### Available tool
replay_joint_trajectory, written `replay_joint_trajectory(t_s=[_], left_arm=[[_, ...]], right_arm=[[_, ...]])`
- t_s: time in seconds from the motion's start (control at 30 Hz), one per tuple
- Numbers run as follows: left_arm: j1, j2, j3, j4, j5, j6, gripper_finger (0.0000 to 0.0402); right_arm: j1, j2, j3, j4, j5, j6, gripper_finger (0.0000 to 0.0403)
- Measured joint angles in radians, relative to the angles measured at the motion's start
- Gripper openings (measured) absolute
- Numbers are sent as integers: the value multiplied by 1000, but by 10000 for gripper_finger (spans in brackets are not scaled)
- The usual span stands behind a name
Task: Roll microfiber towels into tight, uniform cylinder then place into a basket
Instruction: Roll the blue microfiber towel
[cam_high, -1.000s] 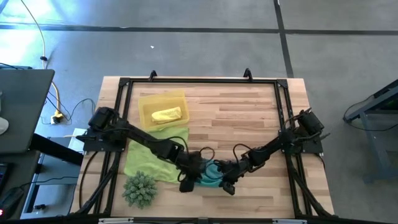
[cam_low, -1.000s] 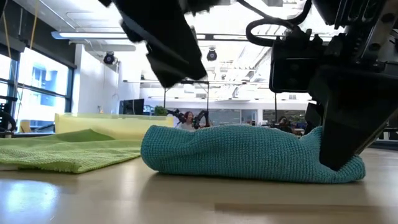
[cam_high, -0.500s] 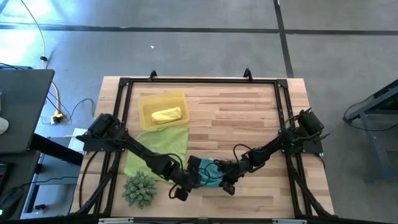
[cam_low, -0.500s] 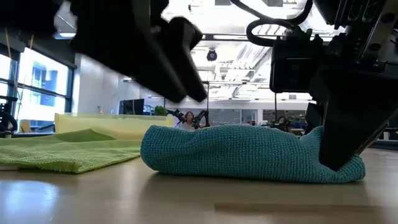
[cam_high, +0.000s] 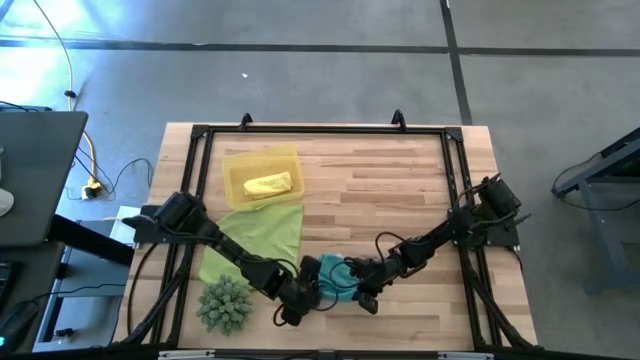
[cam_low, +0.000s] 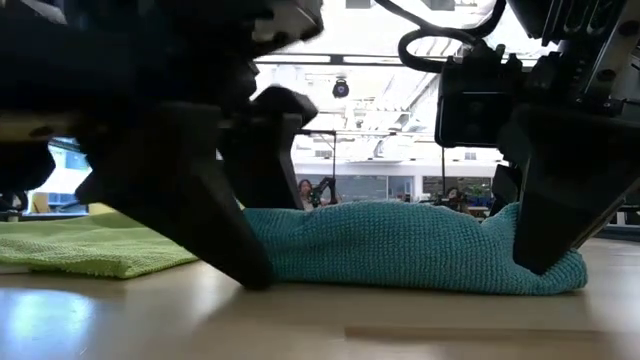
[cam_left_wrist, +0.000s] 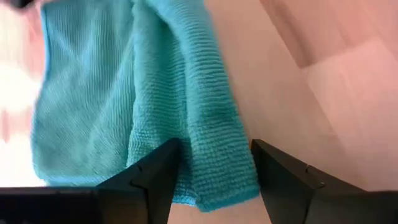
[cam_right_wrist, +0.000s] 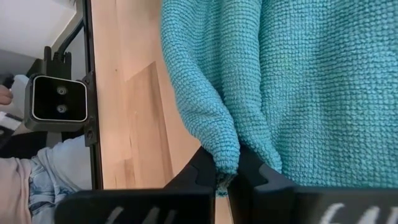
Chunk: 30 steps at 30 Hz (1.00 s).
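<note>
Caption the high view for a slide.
Both grippers, left and right, work the teal towel at the table's front edge; a yellow towel sits in the basket.

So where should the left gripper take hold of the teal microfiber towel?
Probably at the teal microfiber towel's free folded end, opposite the right gripper, which pinches the other end. The left gripper straddles that raised fold, open; coming from above lets both fingers close across it.

A teal towel (cam_high: 336, 278), a lime-green towel (cam_high: 262, 228) and a yellow towel (cam_high: 267, 185) in a translucent yellow basket (cam_high: 236, 165).
</note>
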Motion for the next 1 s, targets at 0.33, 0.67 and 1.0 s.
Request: replay_joint_trajectory(t_s=[0.33,0.67,1.0], left_arm=[[45,2,1,21,319,-430,53],[75,5,-3,104,559,-823,17],[88,25,2,32,553,-979,10]], right_arm=[[0,0,0,12,6,-20,1],[0,3,1,24,2,-36,1],[2,2,0,47,2,-162,9]])
